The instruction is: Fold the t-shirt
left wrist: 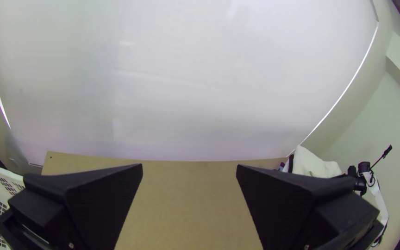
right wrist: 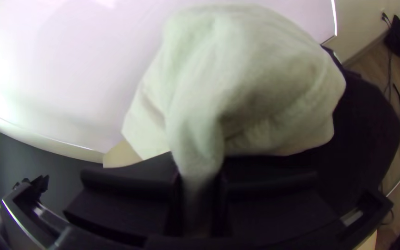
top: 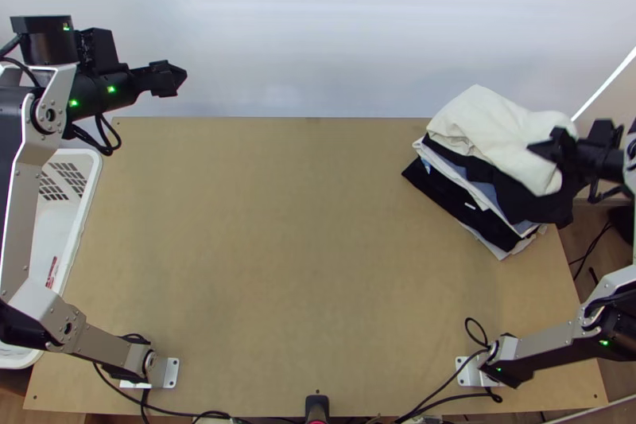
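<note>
In the top view my left gripper [top: 180, 75] is off the table's far left corner, well away from the cloth. The left wrist view shows the left gripper [left wrist: 189, 167] open, nothing between its fingers. At the far right, my right gripper [top: 545, 149] is at the right part of a white cloth [top: 494, 128], bunched on top of a stack. In the right wrist view the right gripper [right wrist: 199, 167] is shut on a pinched fold of the white cloth [right wrist: 265, 65], which bulges up beyond the fingers. Whether this cloth is the t-shirt, I cannot tell.
Below the white cloth lie stacked dark, blue-grey and white garments [top: 457, 195] at the table's far right corner. A white basket [top: 83, 185] stands along the left edge. Brown tabletop [top: 302, 249] stretches between basket and stack. Cables [top: 445, 400] run along the near edge.
</note>
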You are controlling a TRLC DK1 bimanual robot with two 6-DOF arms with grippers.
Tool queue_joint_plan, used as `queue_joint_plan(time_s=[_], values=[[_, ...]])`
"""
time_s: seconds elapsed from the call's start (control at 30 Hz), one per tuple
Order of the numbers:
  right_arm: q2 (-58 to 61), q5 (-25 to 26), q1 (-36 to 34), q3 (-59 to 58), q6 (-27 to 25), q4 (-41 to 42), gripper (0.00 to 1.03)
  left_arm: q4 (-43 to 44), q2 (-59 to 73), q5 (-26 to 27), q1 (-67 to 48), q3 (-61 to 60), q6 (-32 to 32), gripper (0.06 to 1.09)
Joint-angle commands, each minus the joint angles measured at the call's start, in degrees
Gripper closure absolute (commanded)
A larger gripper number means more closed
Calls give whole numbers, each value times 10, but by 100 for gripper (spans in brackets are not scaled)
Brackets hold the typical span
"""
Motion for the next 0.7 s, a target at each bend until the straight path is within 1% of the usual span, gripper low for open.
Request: queue_joint_plan(time_s=[0.0,0.03,0.07,0.1,0.13,0.17,0.33,0.4,0.47,0.53,0.67], values=[[-17,14,-32,-115,-14,63,100,0,-1,7,-2,11,-1,10],[-18,16,-34,-119,-14,66,91,-1,-2,7,-2,13,-1,10],[-21,17,-35,-122,-14,66,72,-2,-2,7,-1,16,0,10],[-26,17,-36,-123,-12,66,45,-2,-3,7,-1,17,0,10],[-32,18,-37,-126,-13,66,15,-3,-4,8,0,18,0,10],[-40,19,-41,-128,-13,66,3,-5,-5,8,1,18,0,10],[-92,39,-65,-122,-10,66,4,-8,-11,9,5,18,2,10],[-125,70,-79,-114,-12,74,4,-10,-11,10,7,18,2,10],[-158,117,-87,-114,-10,107,4,-10,-13,12,12,18,2,10],[-188,151,-97,-116,-9,151,4,-9,-13,16,14,20,2,10],[-241,204,-95,-124,-10,220,4,-9,-14,23,17,22,0,10]])
